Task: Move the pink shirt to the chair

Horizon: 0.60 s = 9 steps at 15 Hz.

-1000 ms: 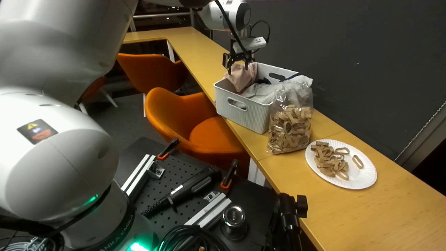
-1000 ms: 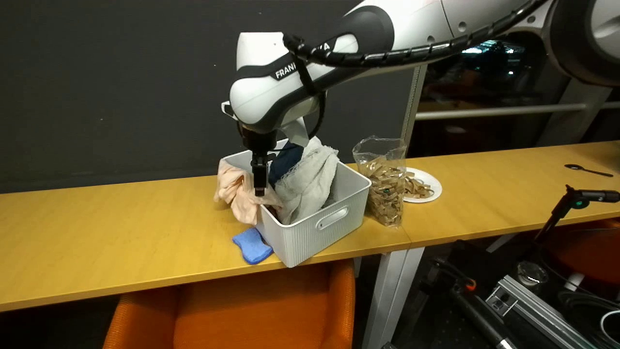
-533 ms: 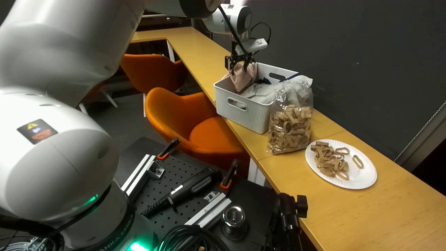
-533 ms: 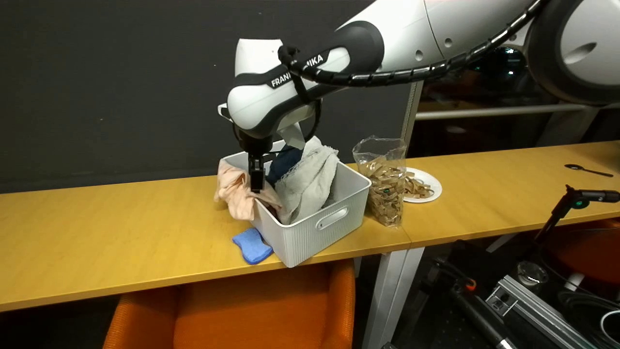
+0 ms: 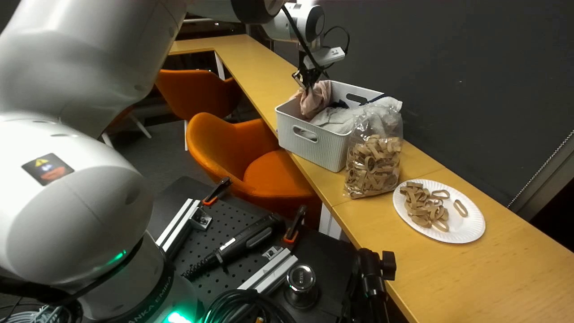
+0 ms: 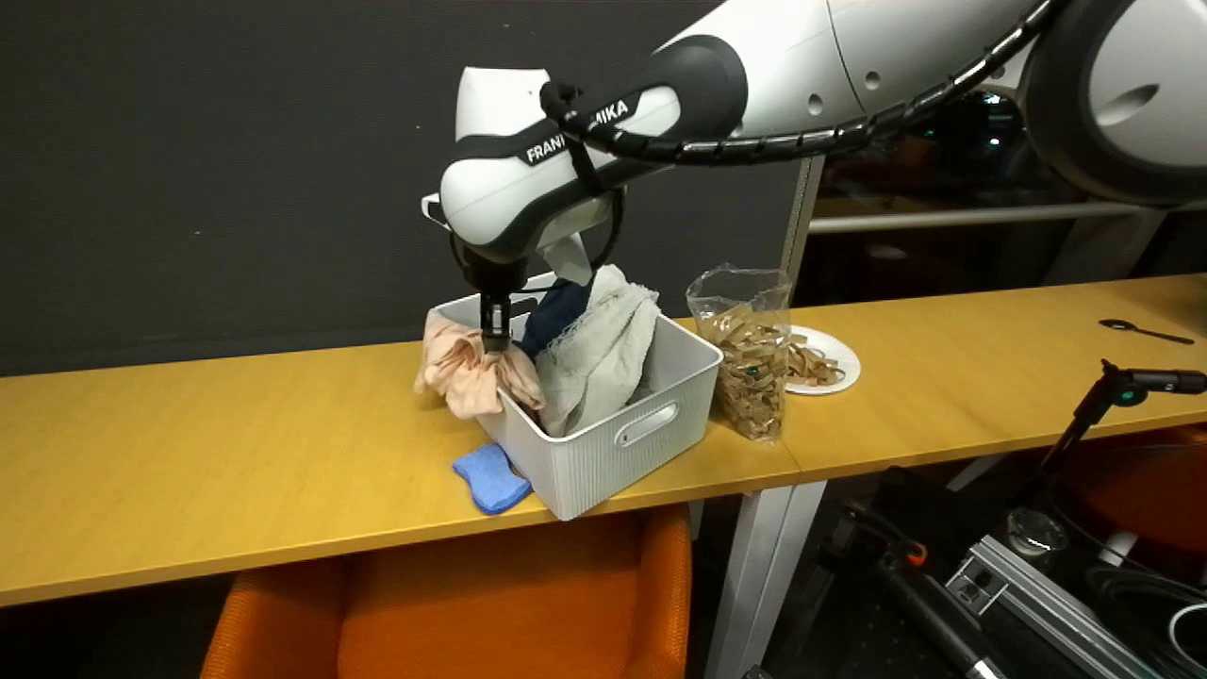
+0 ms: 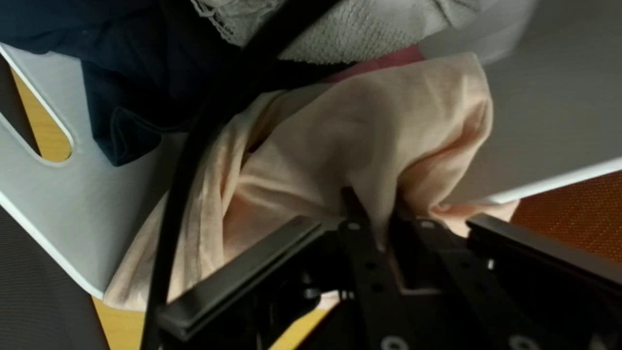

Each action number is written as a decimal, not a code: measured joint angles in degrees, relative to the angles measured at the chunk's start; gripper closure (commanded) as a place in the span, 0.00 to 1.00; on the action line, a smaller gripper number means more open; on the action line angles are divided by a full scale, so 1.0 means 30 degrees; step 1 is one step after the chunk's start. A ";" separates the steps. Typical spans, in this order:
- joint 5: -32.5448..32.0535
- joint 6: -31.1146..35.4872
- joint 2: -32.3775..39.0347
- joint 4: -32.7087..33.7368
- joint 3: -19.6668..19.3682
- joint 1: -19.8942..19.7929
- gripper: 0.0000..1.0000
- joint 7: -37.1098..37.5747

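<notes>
The pink shirt (image 6: 462,372) is pale pink and crumpled, draped over one end of the white basket (image 6: 585,471), partly inside and partly hanging outside. In the wrist view a fold of the shirt (image 7: 311,160) runs up between the two fingers of my gripper (image 7: 374,209), which are drawn close together and pinch it. Both exterior views show the gripper (image 5: 308,87) pointing down at the basket's end, with cloth gathered under its tips. An orange chair (image 5: 228,139) stands right below the table edge beside the basket; its seat (image 6: 471,594) is partly cut off by the frame.
Inside the basket lie a grey towel (image 6: 603,363), a navy cloth (image 7: 146,73) and a darker pink piece (image 7: 384,63). Next to it stand a clear bag of tan loops (image 5: 372,166) and a paper plate (image 5: 473,226). A blue pad (image 6: 492,479) lies near the table edge.
One second ago the fingers stood apart around the shirt; now they have come together on it. The gripper dipped slightly, then rose a little, and the cloth has bunched up.
</notes>
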 measured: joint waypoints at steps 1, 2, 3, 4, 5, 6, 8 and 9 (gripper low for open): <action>0.0000 0.0000 0.0000 0.0012 0.0000 -0.0004 1.00 0.0000; 0.0000 -0.0002 0.0001 0.0033 0.0000 -0.0004 0.99 0.0000; 0.0000 -0.0021 0.0001 0.0058 0.0000 -0.0004 0.99 0.0001; -0.0001 -0.0070 0.0001 0.0095 -0.0006 -0.0003 0.99 0.0030; -0.0005 -0.0108 -0.0008 0.0147 -0.0025 0.0001 0.99 0.0125; -0.0021 -0.0146 -0.0074 0.0172 -0.0094 0.0025 0.99 0.0345; -0.0051 -0.0529 -0.0504 0.0157 -0.0308 0.0073 0.99 0.0998; -0.0060 -0.0966 -0.0860 0.0133 -0.0475 0.0114 0.99 0.1473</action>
